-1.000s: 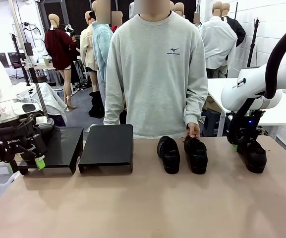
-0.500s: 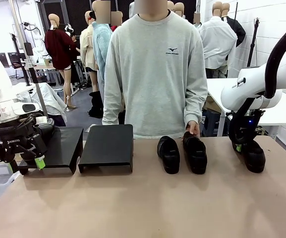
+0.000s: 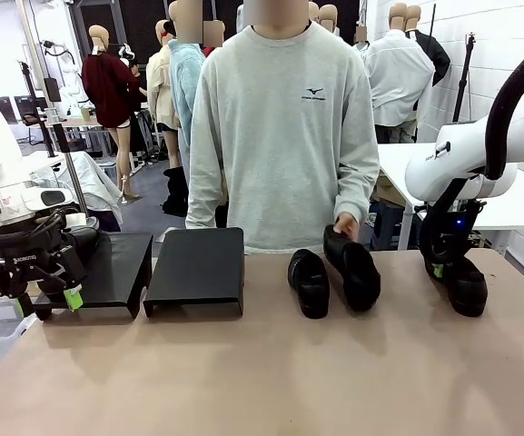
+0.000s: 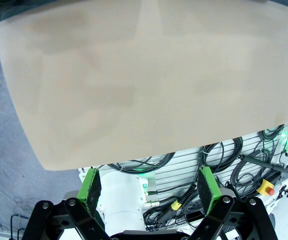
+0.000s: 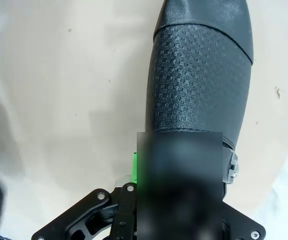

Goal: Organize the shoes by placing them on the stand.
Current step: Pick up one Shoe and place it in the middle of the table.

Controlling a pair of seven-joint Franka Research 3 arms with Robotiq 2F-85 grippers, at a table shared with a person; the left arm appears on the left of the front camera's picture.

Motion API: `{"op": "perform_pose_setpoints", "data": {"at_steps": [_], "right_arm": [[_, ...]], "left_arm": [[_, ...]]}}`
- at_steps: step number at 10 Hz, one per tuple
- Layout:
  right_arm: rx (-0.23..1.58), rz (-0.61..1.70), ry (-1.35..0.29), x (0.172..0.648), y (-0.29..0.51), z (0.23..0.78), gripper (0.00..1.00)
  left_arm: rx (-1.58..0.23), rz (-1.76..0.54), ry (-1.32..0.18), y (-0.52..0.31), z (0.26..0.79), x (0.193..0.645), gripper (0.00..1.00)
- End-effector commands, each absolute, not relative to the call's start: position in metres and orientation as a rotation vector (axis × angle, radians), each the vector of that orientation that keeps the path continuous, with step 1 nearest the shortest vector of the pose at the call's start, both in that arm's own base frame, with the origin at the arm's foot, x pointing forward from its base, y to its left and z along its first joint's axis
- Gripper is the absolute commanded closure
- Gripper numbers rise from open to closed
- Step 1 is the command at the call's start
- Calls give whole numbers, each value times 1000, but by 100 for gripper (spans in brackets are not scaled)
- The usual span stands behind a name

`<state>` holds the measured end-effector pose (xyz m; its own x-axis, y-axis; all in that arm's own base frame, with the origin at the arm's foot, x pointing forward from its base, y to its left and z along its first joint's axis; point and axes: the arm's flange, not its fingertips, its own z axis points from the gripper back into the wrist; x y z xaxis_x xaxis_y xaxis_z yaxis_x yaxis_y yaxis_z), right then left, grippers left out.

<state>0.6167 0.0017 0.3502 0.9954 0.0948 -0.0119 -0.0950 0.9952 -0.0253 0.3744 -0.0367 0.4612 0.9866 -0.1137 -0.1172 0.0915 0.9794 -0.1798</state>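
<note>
From the front: across the table (image 3: pixel 262 386), a person in a grey sweatshirt (image 3: pixel 284 136), with a small dark chest logo (image 3: pixel 317 93) and a line of print under it too small to read. White lettering on the left gripper (image 3: pixel 69 292) also too small to read. That gripper low at the table's left edge, just in front of the left stand (image 3: pixel 116 263), second stand (image 3: pixel 198 263) just beside. Left shoe (image 3: pixel 311 283) flat on the table. Just beside it, tilted shoe (image 3: pixel 357 271), heel up in the person's hand (image 3: pixel 345 225). Right shoe (image 3: pixel 466 285) well apart at far right, right gripper (image 3: pixel 441 267) clenched on its heel end, fingers largely hidden by the dark wrist. Left wrist: green pads (image 4: pixel 90 182) spread wide, released, above table edge, cables (image 4: pixel 223 155) and a red button (image 4: pixel 268 189). Right wrist: right shoe's embossed upper running up from the claw, grip point itself impossible to make out. At its sides, a sliver of green pad (image 5: pixel 133 169) and a metal buckle (image 5: pixel 232 165).
</note>
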Motion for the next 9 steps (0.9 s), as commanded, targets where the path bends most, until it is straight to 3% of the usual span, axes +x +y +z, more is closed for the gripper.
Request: {"op": "perform_pose_setpoints", "data": {"at_steps": [1, 5, 9], "right_arm": [[-26, 98, 6, 616, 3, 350, 100], [-26, 96, 10, 617, 1, 350, 100], [-122, 54, -157, 572, 3, 402, 100]], "left_arm": [[-176, -104, 119, -35, 460, 374, 0], [-176, -104, 119, -35, 460, 374, 0], [-176, -104, 119, -35, 460, 374, 0]]}}
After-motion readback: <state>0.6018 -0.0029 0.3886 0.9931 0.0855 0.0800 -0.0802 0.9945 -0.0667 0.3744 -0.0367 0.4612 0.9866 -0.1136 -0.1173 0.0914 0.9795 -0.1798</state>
